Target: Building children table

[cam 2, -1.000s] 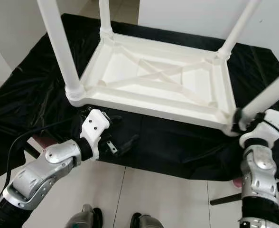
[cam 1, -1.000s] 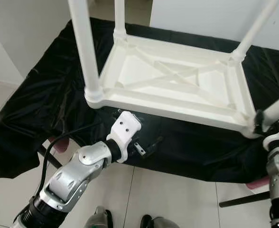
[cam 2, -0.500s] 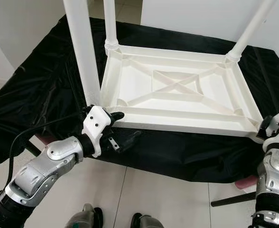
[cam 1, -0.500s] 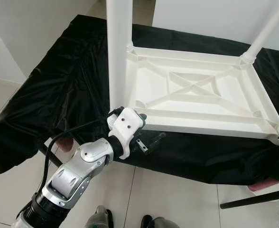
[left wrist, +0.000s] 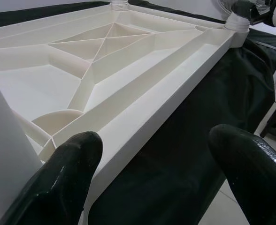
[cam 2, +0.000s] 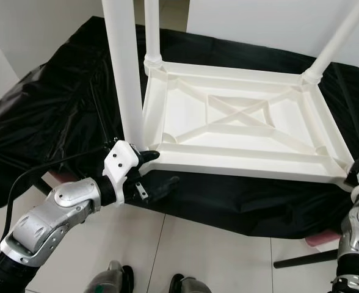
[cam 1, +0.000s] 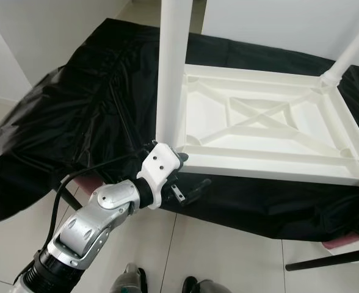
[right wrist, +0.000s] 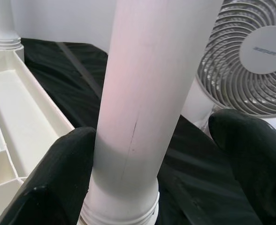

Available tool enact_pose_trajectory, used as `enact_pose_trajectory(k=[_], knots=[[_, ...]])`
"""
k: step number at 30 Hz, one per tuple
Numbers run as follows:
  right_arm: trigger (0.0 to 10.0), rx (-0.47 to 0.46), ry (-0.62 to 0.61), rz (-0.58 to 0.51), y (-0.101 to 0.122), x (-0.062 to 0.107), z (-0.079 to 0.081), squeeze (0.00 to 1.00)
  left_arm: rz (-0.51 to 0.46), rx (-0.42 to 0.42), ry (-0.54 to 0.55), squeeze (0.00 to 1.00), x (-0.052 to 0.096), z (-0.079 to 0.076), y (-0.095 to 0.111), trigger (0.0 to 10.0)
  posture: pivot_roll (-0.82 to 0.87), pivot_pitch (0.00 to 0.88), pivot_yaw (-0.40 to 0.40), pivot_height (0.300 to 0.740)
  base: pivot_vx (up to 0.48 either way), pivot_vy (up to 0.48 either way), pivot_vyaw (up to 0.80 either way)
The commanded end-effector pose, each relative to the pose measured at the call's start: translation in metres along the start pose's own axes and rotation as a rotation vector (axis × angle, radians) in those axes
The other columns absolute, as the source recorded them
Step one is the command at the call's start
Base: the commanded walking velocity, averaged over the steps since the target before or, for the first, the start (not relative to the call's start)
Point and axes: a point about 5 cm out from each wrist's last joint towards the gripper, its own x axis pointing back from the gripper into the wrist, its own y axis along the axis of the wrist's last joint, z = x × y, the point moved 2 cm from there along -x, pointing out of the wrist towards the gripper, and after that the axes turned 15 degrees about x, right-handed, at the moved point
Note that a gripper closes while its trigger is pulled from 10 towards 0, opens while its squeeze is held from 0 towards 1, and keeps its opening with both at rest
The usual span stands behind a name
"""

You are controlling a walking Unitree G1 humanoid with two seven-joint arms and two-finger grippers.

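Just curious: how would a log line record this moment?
table: upside down on black cloth | left gripper: open at near corner | right gripper: open around leg

A cream-white table [cam 2: 240, 131] sits on a glossy black cloth [cam 2: 57, 116] beside a white-grey fan [right wrist: 250, 61].

- The left hand [cam 2: 149, 168] has stayed by the table's near-left corner, one finger [cam 2: 150, 155] now against the frame.
- The right hand [right wrist: 152, 154] has shifted sideways at the leg [right wrist: 149, 93] base, fingers apart.
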Motion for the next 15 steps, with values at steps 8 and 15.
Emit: enact_pose_trajectory(k=[8, 15], knots=[[10.0, -0.105, 0.109, -0.102, 0.010, 0.009, 0.001, 0.00, 0.017, -0.025, -0.014, 0.00, -0.001, 0.002, 0.000, 10.0, 0.06, 0.194, -0.033, 0.740, 0.000, 0.000, 0.00], [10.0, -0.167, 0.293, -0.199, 0.027, 0.035, 0.033, 0.00, 0.016, -0.023, -0.027, 0.00, 0.001, -0.002, 0.000, 10.0, 0.07, 0.192, -0.046, 0.740, 0.000, 0.000, 0.00]])
